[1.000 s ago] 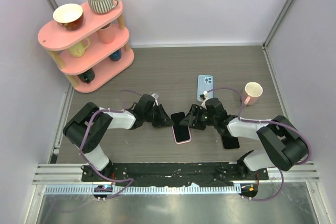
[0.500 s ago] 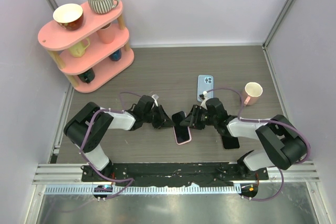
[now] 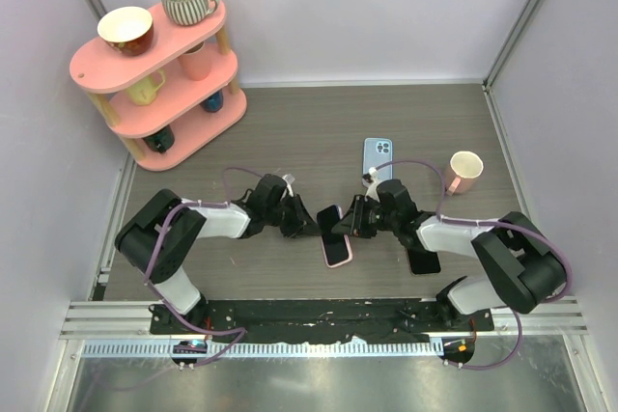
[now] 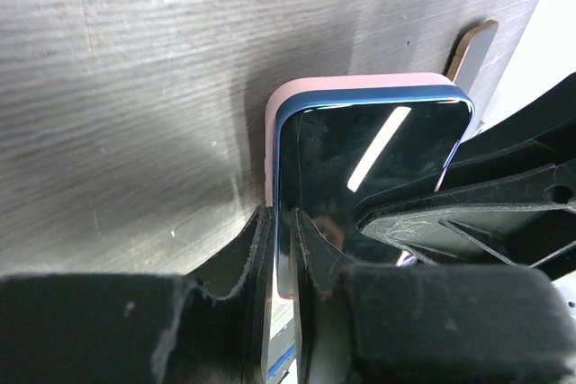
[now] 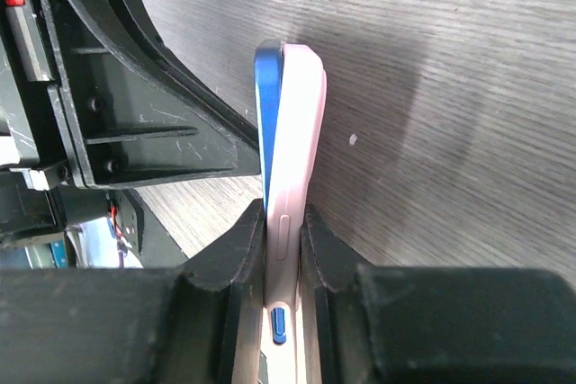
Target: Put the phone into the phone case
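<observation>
The right gripper (image 5: 286,245) has closed in: its 2 fingers (image 5: 236,263) now pinch phone case (image 5: 304,123) and phone (image 5: 267,105) (blue edge proud at the far end). The left gripper (image 4: 282,222) pinches the same pair, mid-table (image 3: 319,132) between both arms.

Seven cups (image 3: 466,170), six of them on one shelf (image 3: 87,69). Two blue phones (image 3: 378,157), one pink case (image 5: 301,132), one black slab (image 3: 425,261).

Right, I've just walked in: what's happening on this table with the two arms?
Both arms are working on one phone and its pink case at mid-table. The left end effector pinches the pair from one side, the right end effector from the other. The phone lies against the case but is not fully seated: at one end its blue edge stands off the pink.
</observation>
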`<control>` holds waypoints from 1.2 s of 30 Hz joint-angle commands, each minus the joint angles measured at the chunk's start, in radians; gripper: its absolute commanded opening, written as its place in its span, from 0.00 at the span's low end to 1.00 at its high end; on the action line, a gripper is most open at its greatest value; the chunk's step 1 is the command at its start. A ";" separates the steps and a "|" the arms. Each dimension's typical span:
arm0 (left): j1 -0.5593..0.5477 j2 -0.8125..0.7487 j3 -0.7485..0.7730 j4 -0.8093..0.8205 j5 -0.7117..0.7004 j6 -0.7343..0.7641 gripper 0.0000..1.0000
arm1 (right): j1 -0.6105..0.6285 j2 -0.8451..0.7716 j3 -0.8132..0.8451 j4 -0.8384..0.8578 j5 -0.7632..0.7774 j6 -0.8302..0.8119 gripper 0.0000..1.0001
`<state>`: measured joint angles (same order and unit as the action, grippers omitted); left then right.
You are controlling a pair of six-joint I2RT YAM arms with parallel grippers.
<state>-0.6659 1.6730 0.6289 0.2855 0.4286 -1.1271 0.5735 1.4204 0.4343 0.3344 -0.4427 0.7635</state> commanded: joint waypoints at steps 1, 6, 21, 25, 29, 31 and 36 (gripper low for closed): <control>0.014 -0.094 0.080 -0.199 0.009 0.099 0.18 | 0.016 -0.092 0.049 -0.011 0.001 -0.070 0.01; 0.113 -0.319 0.173 -0.425 -0.033 0.216 0.35 | 0.016 -0.271 0.053 0.001 -0.010 -0.110 0.01; 0.155 -0.734 0.144 -0.336 0.272 0.322 0.82 | 0.016 -0.610 -0.068 0.537 -0.192 0.082 0.01; 0.154 -0.734 0.077 -0.053 0.370 0.181 0.80 | 0.017 -0.606 -0.062 0.598 -0.221 0.140 0.01; 0.154 -0.722 0.019 0.124 0.409 0.072 0.80 | 0.020 -0.562 -0.068 0.670 -0.252 0.197 0.01; 0.154 -0.708 0.014 0.165 0.423 0.049 0.81 | 0.029 -0.522 -0.068 0.727 -0.261 0.239 0.01; 0.154 -0.694 0.008 0.208 0.441 0.026 0.81 | 0.063 -0.462 -0.065 0.781 -0.254 0.263 0.01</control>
<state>-0.5159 0.9779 0.6392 0.3511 0.8181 -1.0500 0.6113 0.9451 0.3481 0.9451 -0.6876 0.9714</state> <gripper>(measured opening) 0.812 0.228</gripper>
